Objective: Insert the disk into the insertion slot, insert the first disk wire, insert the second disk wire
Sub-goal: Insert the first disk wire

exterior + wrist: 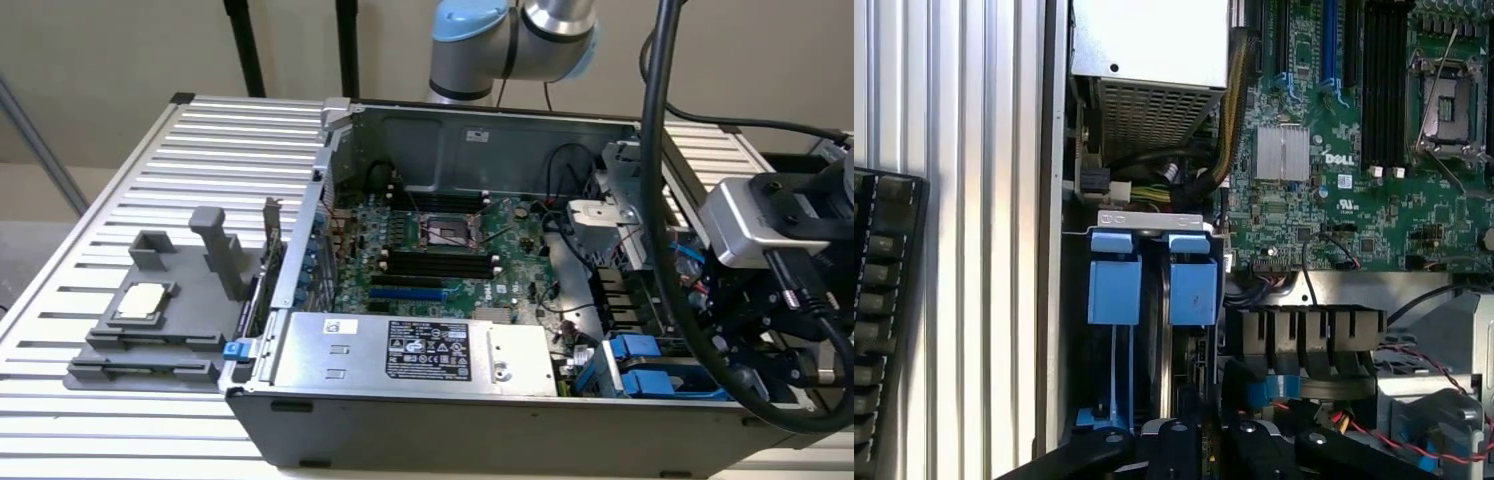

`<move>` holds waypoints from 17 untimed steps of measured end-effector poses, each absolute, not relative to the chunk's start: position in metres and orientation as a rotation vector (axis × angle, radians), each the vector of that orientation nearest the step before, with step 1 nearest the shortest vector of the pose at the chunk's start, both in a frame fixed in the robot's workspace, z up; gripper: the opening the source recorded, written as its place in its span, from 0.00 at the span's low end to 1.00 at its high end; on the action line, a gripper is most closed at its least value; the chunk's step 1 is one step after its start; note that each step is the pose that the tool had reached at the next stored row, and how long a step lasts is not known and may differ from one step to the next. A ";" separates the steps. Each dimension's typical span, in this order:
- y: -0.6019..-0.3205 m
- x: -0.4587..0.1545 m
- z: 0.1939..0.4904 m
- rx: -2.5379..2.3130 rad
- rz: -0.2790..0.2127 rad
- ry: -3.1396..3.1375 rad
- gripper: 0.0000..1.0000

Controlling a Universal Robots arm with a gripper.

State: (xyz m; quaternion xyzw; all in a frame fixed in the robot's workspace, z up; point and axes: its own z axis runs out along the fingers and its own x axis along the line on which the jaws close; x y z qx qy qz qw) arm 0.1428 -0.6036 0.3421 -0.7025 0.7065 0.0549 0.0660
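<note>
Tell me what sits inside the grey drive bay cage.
Two blue carrier fronts stand side by side inside the drive bay cage. Whatever lies deeper is hidden behind that blue plastic.

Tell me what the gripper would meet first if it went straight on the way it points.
Most likely the insertion slot, at its blue latches, which sit directly ahead of the gripper in the wrist view; depth is unclear.

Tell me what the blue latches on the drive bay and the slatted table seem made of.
The insertion slot's blue latches: probably moulded plastic, matte, evenly bright blue throughout. The slatted table: apparently bare metal, perhaps aluminium; pale silvery ridges with a dull sheen.
</note>
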 end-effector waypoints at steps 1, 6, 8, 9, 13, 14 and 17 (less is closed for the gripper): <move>-0.603 0.143 0.342 -2.117 0.163 2.131 0.17; -0.603 0.141 0.341 -2.111 0.156 2.132 0.17; -0.603 0.140 0.341 -2.110 0.155 2.133 0.17; -0.603 0.140 0.341 -2.109 0.154 2.133 0.17; -0.602 0.140 0.341 -2.107 0.152 2.133 0.17; -0.602 0.140 0.340 -2.107 0.151 2.133 0.17; -0.602 0.140 0.340 -2.107 0.149 2.133 0.17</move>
